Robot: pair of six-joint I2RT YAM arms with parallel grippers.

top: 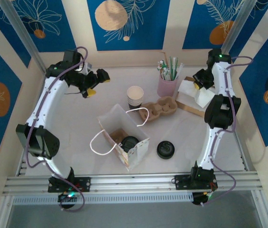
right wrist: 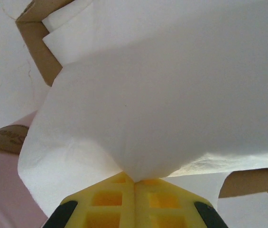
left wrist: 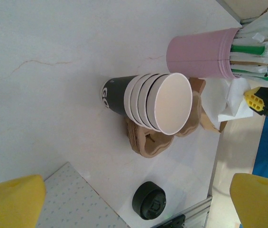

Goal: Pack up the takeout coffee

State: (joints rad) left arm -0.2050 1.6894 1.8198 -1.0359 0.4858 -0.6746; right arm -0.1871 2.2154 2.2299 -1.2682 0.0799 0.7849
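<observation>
Top external view: takeout coffee (top: 130,142) sits inside white paper bag (top: 136,151) at centre of counter (top: 77,118). Left end effector (top: 98,86) is released, holding nothing. Right wrist view: right end effector (right wrist: 134,183) is clenched on white napkin (right wrist: 171,95).

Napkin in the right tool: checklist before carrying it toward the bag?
1. Right tool pinched shut on the napkin: ok.
2. Napkin fully clear of the cardboard holder: cannot tell.
3. Paper bag upright, mouth open: ok.
4. Takeout coffee inside the bag: ok.
5. Left tool open, apart from the bag: ok.
6. Pink straw cup close beside the right tool, knock risk: not ok.
</observation>
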